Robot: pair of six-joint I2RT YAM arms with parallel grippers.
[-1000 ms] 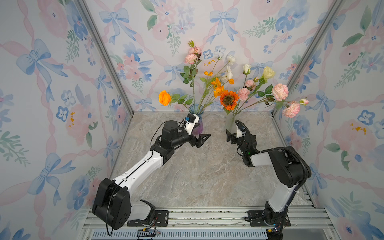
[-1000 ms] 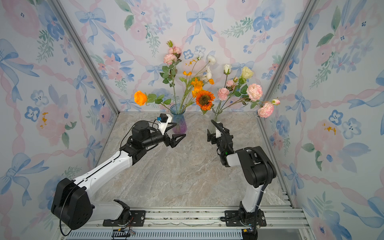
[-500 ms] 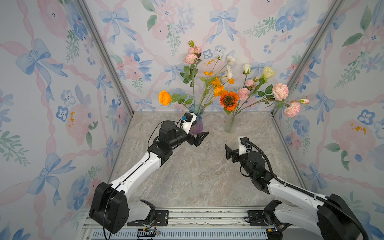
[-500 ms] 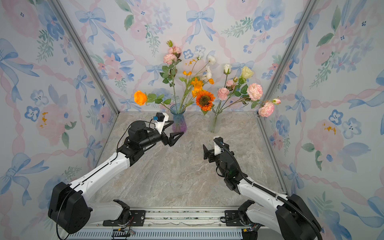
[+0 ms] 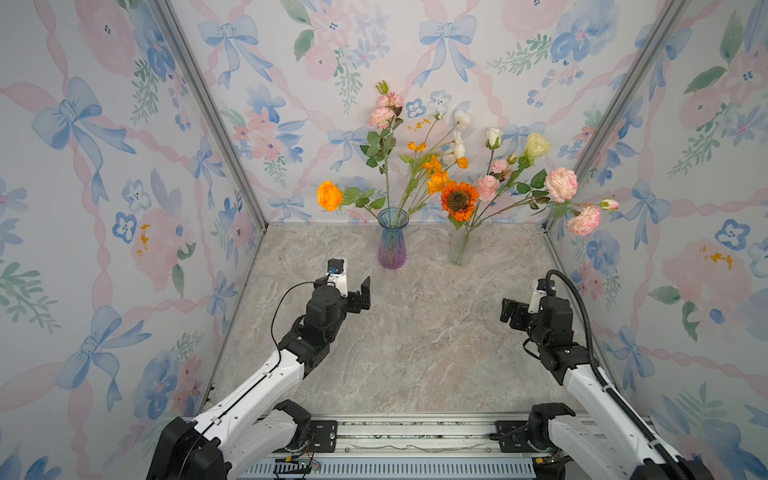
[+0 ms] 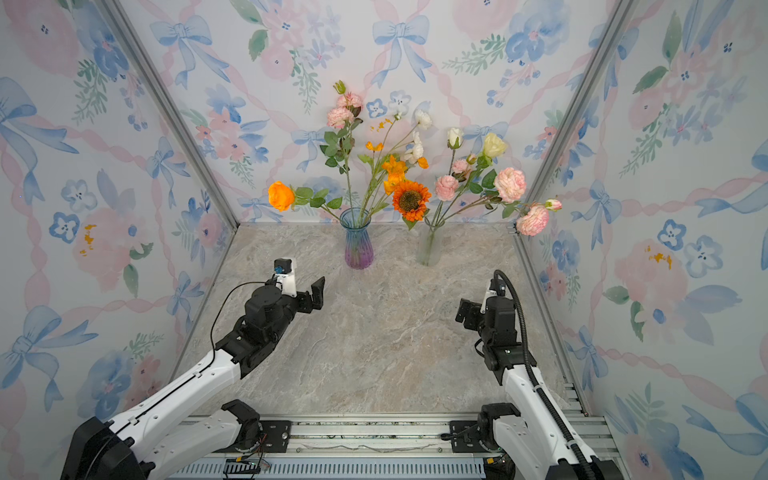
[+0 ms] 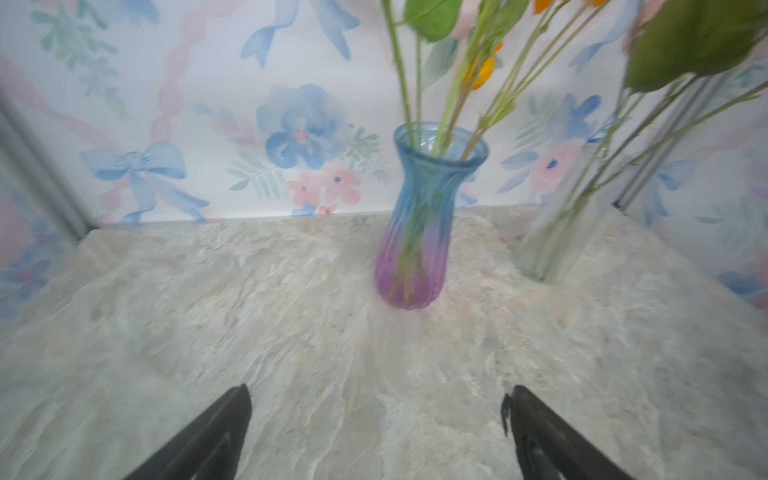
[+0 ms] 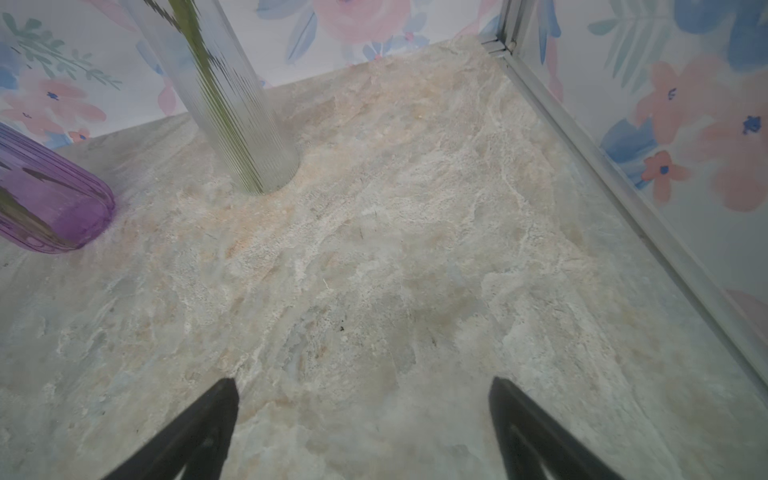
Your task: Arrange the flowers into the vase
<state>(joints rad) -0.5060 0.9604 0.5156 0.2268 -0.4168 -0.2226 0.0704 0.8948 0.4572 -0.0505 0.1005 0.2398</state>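
Your left gripper (image 5: 353, 293) hangs over the left half of the marble-patterned tabletop (image 5: 415, 353), in front of the blue-to-purple glass vase (image 5: 391, 243) and well apart from it. Its jaws are spread wide with nothing between them. In both top views only one dark finger shows clearly, since the wrist camera housing covers the other.

Your right gripper (image 5: 512, 311) sits close to the tabletop's right edge, jaws also wide apart and empty. It is seen nearly end-on, so its fingers are hard to separate there.

The flowers (image 5: 432, 174) stand in two vases along the back edge. The blue-to-purple vase, near the middle of that edge, holds the orange rose (image 5: 329, 195), which leans left, a tall pink carnation stem (image 5: 382, 116), the orange poppies (image 5: 435, 178) and the white blooms (image 5: 461, 121). The clear ribbed glass vase (image 5: 459, 249), just to its right, holds the orange sunflower (image 5: 458, 200), more pink carnations (image 5: 561, 184) and a cream bloom (image 5: 537, 144). Its outline is faint against the stone pattern.

The left wrist view is motion-blurred, with the coloured vase (image 7: 419, 232) whole but most flower heads cut off. The right wrist view shows only the lower bodies of both vases (image 8: 232, 104), and the purple base (image 8: 50, 199) is clipped at the frame edge
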